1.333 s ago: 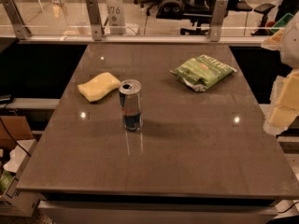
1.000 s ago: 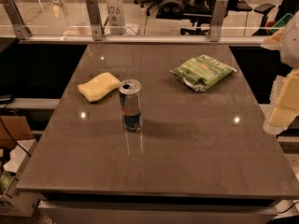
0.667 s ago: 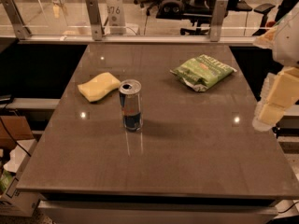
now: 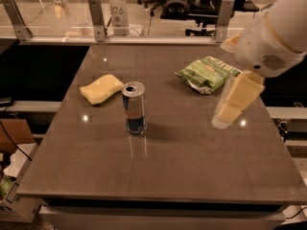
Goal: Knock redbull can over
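Note:
The redbull can (image 4: 134, 109) stands upright near the middle of the brown table (image 4: 158, 166), silver and blue with a silver pull-tab top. My gripper (image 4: 229, 110) hangs over the table's right half, well to the right of the can and apart from it. Its pale yellow fingers (image 4: 236, 99) point down and to the left. The white arm (image 4: 273, 37) comes in from the upper right.
A yellow sponge (image 4: 101, 88) lies left of the can. A green snack bag (image 4: 207, 73) lies at the back right, just behind my gripper. A glass rail with metal posts (image 4: 96, 18) runs along the table's far edge. Boxes (image 4: 12, 186) sit on the floor at left.
My arm and gripper have swung in from the right edge over the table, toward the can. The can, sponge and bag have not moved.

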Available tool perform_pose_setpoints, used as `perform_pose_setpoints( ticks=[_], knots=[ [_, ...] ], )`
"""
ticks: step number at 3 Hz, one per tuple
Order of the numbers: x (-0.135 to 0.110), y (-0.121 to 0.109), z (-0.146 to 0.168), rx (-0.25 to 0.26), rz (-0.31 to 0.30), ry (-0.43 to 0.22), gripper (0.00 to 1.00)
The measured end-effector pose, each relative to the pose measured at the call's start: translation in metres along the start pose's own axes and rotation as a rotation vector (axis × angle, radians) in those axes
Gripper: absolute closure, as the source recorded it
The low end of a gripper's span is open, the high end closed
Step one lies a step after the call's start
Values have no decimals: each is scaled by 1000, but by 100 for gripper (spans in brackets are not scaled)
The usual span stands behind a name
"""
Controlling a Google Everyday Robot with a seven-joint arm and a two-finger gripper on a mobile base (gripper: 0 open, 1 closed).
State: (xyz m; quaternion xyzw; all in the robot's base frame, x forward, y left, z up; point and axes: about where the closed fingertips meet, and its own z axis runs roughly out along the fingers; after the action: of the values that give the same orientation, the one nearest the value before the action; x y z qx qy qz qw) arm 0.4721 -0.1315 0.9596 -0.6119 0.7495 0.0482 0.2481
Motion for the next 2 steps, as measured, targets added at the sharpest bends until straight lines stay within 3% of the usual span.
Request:
perform_pose_setpoints(
  ticks=[2],
  knots=[
    [-53, 10, 55, -36, 64, -166, 0]
  ],
)
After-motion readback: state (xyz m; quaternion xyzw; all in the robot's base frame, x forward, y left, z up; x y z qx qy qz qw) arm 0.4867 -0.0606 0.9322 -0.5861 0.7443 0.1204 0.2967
